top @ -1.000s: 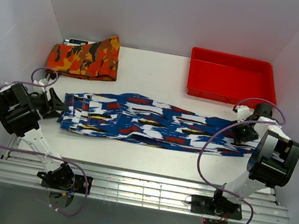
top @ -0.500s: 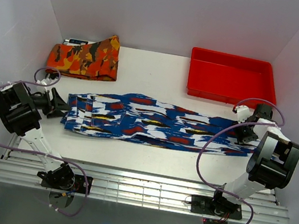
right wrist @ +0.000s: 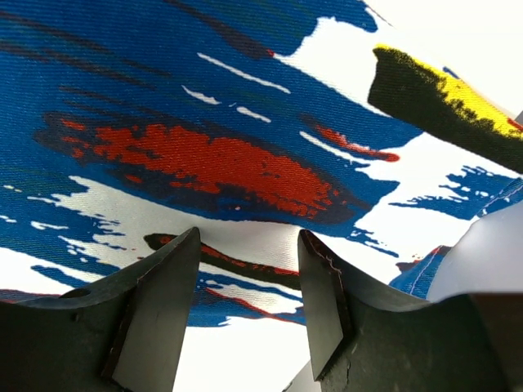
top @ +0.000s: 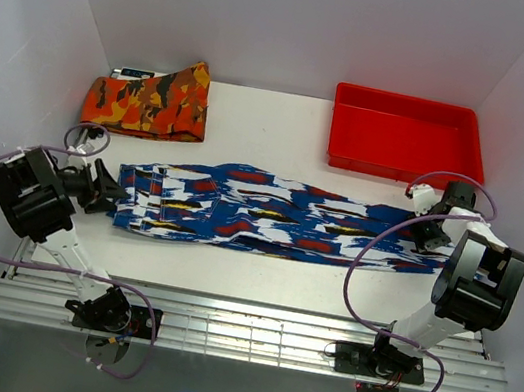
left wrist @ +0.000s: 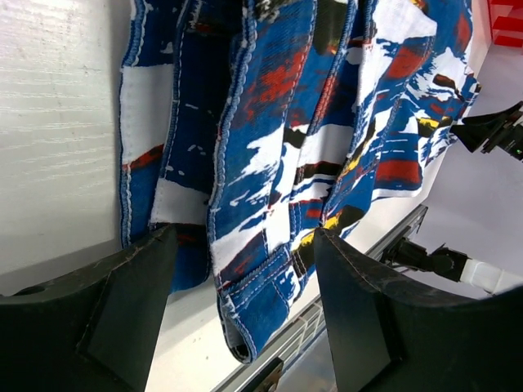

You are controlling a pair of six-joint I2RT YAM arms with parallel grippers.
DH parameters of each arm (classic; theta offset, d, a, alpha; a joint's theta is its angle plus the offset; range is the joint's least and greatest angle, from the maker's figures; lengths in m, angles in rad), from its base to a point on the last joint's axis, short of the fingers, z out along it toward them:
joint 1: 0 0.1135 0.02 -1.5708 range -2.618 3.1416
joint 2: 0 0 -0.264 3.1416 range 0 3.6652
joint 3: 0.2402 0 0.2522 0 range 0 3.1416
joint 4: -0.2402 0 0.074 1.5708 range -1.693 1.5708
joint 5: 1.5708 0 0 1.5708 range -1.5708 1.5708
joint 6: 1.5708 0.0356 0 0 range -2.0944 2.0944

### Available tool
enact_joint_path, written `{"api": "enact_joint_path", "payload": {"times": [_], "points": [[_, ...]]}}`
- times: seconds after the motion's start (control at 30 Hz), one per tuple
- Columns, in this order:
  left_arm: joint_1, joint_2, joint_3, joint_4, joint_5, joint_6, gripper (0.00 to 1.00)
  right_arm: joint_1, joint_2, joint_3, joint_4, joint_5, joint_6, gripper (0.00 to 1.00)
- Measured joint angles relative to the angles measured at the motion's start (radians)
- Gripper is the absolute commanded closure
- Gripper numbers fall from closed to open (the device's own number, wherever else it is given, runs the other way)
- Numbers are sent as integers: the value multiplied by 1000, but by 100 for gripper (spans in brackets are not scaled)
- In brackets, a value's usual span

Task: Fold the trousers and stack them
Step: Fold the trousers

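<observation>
The left arm [top: 33, 196] and right arm [top: 479, 280] are wearing boxy black housings over white links, their round black bases [top: 104, 313] sitting on the slotted aluminium rail [top: 238, 334]. Thin purple cables [top: 349, 270] are looping above that rail. Matte black wedge-shaped fingers [left wrist: 131, 310] are showing possibly scuffed edges.

trousers [right wrist: 245, 122]: cut off on every side in right wrist view.
small item [top: 129, 73]: mostly hidden behind the orange cloth [top: 146, 107], unidentifiable.
right tool [top: 426, 233]: touching fabric or not, unclear from above.
</observation>
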Motion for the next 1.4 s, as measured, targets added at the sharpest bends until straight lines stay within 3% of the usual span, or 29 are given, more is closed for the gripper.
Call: {"api": "enact_joint_path", "payload": {"times": [0.33, 0.7, 1.03, 1.3, 1.33, 1.37, 1.4], "points": [[-81, 8, -10, 71, 22, -30, 35, 14, -5, -7, 6, 21, -8, 44], [-89, 71, 68, 61, 103, -66, 100, 25, -14, -27, 24, 33, -25, 52], [-122, 82, 304, -5, 127, -84, 100, 36, -38, -72, 84, 59, -72, 53], [-112, 156, 246, 5, 47, -70, 98, 37, -39, -76, 94, 65, -85, 53], [-107, 158, 229, 11, 33, -70, 91, 37, -39, -76, 95, 66, -86, 53], [-102, 158, 216, 17, 21, -72, 71, 37, -39, -76, 95, 66, -86, 52], [-98, 159, 208, 19, 14, -74, 64, 37, -39, -76, 95, 67, -86, 52]]}}
